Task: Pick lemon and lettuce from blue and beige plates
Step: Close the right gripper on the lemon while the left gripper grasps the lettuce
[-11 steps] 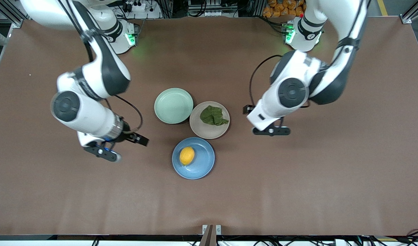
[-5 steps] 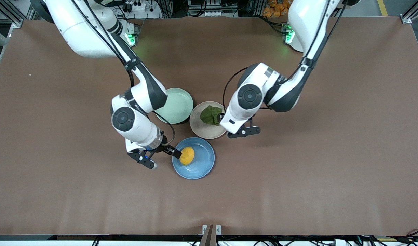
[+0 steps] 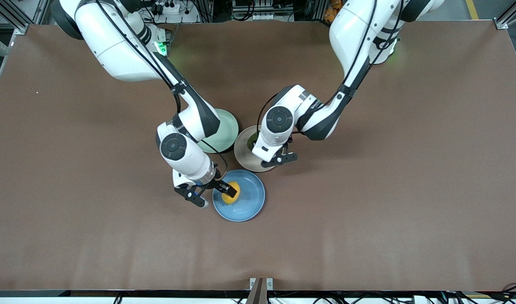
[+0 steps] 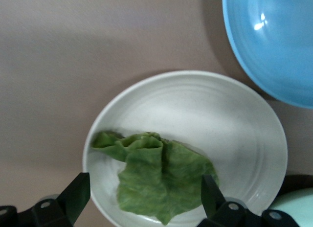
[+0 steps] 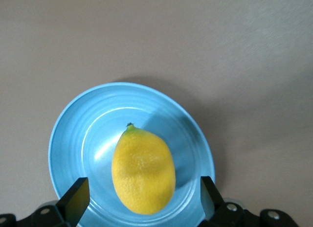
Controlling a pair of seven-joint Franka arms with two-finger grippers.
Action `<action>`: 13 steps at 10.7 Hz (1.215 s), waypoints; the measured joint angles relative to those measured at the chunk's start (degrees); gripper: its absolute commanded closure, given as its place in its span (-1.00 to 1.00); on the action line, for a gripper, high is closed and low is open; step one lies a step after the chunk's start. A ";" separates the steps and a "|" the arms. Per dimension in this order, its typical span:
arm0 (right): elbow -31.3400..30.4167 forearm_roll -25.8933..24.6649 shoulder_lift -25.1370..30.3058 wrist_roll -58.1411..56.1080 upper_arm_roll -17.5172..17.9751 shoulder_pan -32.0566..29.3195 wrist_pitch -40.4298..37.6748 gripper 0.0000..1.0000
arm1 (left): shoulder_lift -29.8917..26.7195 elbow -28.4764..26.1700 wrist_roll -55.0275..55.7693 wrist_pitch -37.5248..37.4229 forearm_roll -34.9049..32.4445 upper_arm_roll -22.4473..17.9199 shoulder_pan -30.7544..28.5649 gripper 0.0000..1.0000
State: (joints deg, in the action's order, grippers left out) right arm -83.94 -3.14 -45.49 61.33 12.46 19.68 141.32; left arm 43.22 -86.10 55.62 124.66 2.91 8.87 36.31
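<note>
The lemon point(image 3: 234, 192) lies in the sky blue plate point(image 3: 249, 202), the plate nearest the front camera. My right gripper point(image 3: 224, 189) is over it, open, with the lemon point(image 5: 143, 170) between its fingers point(image 5: 73, 200) and not touching them. The lettuce point(image 4: 156, 180) lies in the beige plate point(image 3: 243, 157); in the front view only a sliver of it point(image 3: 252, 142) shows under the left hand. My left gripper point(image 4: 143, 195) hangs open over the lettuce, one finger on each side of it, low above the plate point(image 4: 230, 124).
A pale mint-green plate point(image 3: 226, 126) stands empty beside the beige plate, toward the right arm's end, partly under the right arm. The three plates sit close together. The blue plate's edge point(image 4: 274, 46) shows in the left wrist view. Brown table all round.
Both arms have swung in toward the plates and lowered. The right gripper moved from beside the blue plate to over the lemon. The left gripper moved over the lettuce, now covering it.
</note>
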 measured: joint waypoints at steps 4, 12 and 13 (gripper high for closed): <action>0.06 -5.37 -3.99 4.65 0.02 1.33 4.59 -1.00 | 2.72 0.05 2.15 1.83 -2.04 -0.06 1.53 -1.00; 1.18 -6.81 -4.80 5.61 0.13 1.49 4.78 0.56 | 3.86 0.09 5.83 5.11 -6.28 -0.11 2.39 1.00; 2.29 -6.81 -4.49 5.80 1.20 0.52 2.04 0.56 | 3.86 0.25 6.20 5.65 -6.28 -0.11 2.52 1.00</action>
State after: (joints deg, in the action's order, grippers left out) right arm -81.65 -9.95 -49.98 67.14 13.66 20.19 143.37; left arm 47.08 -85.85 61.82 130.31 -3.37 8.76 38.83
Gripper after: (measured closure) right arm 0.339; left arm 0.524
